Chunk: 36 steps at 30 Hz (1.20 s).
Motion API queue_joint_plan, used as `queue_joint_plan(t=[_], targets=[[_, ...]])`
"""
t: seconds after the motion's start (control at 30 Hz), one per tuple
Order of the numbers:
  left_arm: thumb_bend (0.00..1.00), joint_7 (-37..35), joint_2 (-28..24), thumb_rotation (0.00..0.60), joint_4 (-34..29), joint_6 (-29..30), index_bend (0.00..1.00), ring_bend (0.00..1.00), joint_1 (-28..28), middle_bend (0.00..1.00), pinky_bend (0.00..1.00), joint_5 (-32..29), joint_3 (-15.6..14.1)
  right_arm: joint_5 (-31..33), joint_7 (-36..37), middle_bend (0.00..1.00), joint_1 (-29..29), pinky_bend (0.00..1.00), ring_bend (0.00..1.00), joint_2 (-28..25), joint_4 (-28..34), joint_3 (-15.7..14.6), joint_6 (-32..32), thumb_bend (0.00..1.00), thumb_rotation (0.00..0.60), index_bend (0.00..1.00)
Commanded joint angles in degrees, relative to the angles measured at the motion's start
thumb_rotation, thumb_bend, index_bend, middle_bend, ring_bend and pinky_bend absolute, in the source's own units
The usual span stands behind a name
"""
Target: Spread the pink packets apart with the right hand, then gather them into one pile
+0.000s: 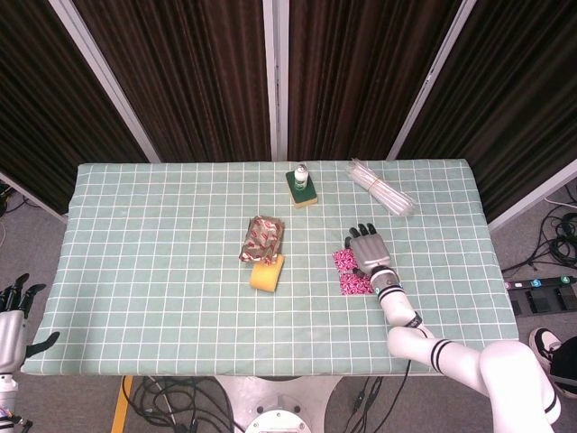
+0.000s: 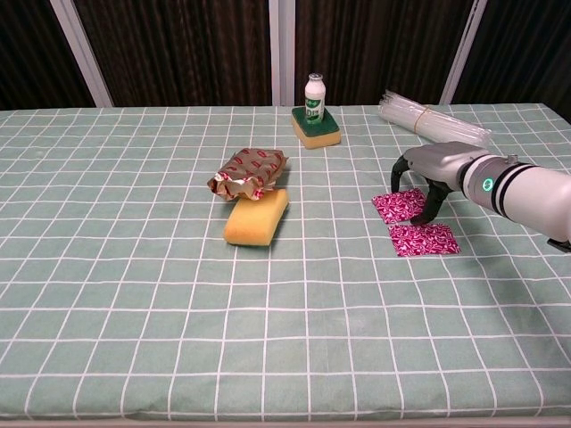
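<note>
Right hand (image 2: 428,178) fingertips down on pink packets (image 2: 412,221), two lying apart

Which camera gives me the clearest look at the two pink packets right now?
The chest view: both pink packets lie side-on and large there, the right hand arched above the far one, fingertips down by it. In the head view, the packets are small and the hand hides part of them.

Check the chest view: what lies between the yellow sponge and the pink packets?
Nothing: between the yellow sponge and the pink packets, only bare green checked tablecloth shows.
</note>
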State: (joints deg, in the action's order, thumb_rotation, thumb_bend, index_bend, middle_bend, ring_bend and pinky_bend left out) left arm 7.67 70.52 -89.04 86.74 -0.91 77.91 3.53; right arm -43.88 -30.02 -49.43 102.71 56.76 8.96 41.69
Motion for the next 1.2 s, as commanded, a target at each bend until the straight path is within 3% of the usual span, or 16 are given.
queue_joint_plan(t=[0.03,0.2,0.37,0.7,0.93,1.2], targets=[[0.12,0.0,0.0,0.6,0.0,0.0,0.27,0.15,0.0,0.18,0.17,0.0,0.0,-0.4,0.4,0.12,0.1,0.0,0.0,-0.4,0.5,0.3,0.3,0.16,0.597,0.45],[0.12,0.1,0.0,0.6,-0.1,-0.1,0.27,0.15,0.1,0.18,0.17,0.0,0.0,-0.9,0.9,0.12,0.5,0.0,0.0,-2.3,3.1,1.2,1.8,0.16,0.598,0.45],[0.12,-0.1,0.1,0.6,0.1,-0.1,0.27,0.15,0.2,0.18,0.17,0.2,0.1,0.3,1.6,0.11,2.2,0.0,0.0,-5.9,9.8,1.7,3.5,0.16,0.598,0.45],[0.12,-0.9,0.6,0.6,0.8,-0.4,0.27,0.15,0.5,0.18,0.17,0.6,0.0,5.4,-1.8,0.11,5.1,0.0,0.0,-11.4,23.6,-1.4,7.8,0.16,0.596,0.44],[0.12,-1.0,0.6,0.6,0.9,-0.3,0.27,0.15,0.4,0.18,0.17,0.8,-0.1,6.4,-3.4,0.12,5.3,0.0,0.0,-11.8,25.6,-3.5,8.7,0.16,0.595,0.43],[0.12,-0.9,0.5,0.6,0.7,-0.3,0.27,0.15,0.4,0.18,0.17,0.7,0.0,6.4,-3.1,0.12,5.2,0.0,0.0,-10.8,24.3,-3.9,8.7,0.16,0.59,0.41]])
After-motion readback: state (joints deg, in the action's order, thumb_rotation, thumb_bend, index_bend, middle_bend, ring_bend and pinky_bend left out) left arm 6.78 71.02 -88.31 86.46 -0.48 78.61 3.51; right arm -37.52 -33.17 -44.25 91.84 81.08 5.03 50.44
